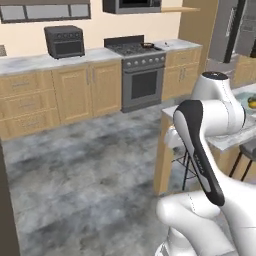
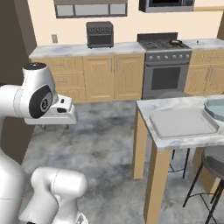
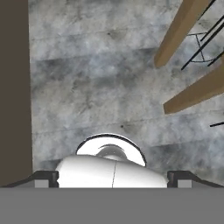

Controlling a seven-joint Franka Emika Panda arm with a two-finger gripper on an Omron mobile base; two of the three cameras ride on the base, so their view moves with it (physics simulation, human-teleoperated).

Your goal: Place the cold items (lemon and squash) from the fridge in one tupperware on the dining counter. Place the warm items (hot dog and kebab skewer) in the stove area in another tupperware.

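Fingers spread wide with nothing between them, gripper pointing straight down at bare grey floor beside the wooden legs of the dining counter. Well apart from those fingertips, up on the counter top: a shallow clear tupperware lying flat, a second container just beside it at the right edge, something yellow inside a container in the left base view. Far across the kitchen, a dark pan on the stove.
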